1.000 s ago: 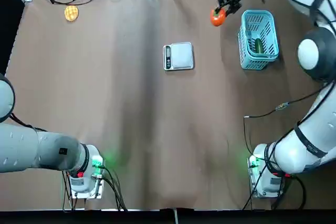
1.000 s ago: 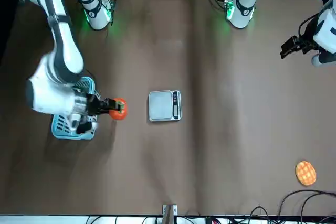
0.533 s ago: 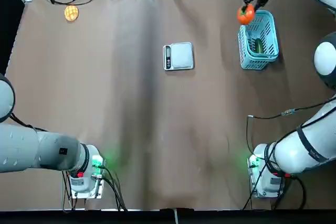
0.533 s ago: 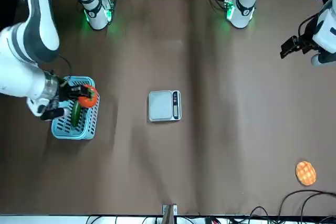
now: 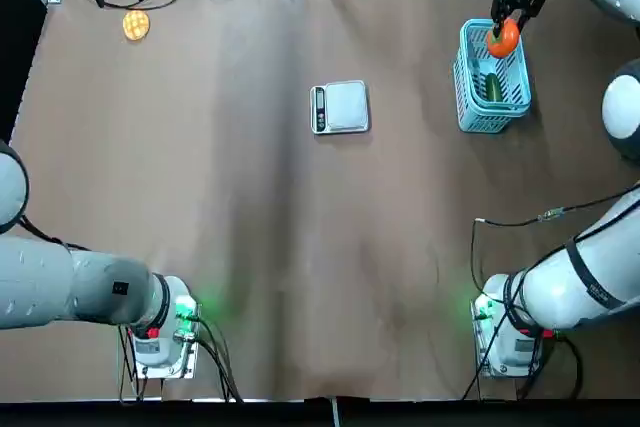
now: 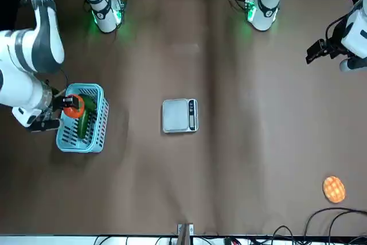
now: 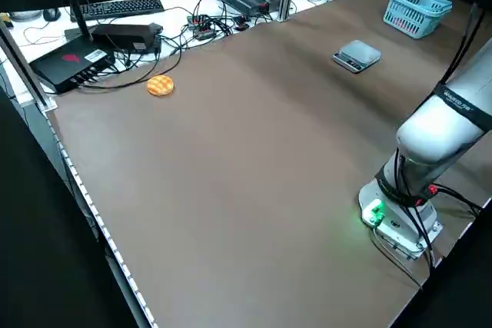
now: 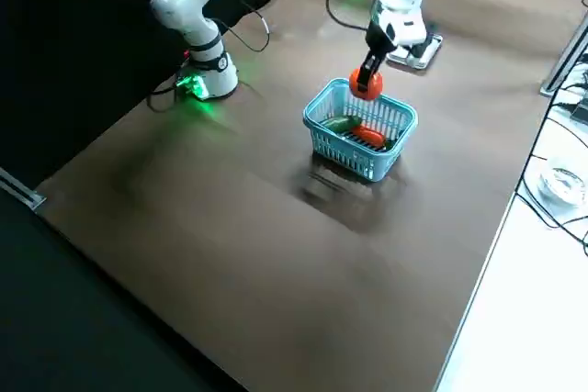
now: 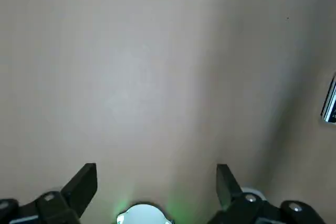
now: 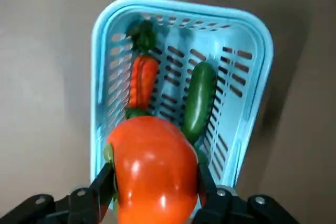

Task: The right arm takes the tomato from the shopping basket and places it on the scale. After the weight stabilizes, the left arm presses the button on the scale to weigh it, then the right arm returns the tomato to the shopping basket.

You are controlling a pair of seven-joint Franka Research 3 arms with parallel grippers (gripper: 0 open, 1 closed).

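Right wrist view, tomato (image 10: 152, 150): clamped between the fingers of the right gripper (image 10: 155, 168).
Tomato position: held over the far end of the shopping basket (image 5: 476, 119), apparently above its rim.
Basket contents: a green vegetable (image 10: 199, 100) and an orange one (image 10: 143, 82).
Scale (image 5: 346, 107): on the table's far half, display lit side leftward.
Left gripper (image 9: 157, 169): parked near the table's left edge, fingers apart.
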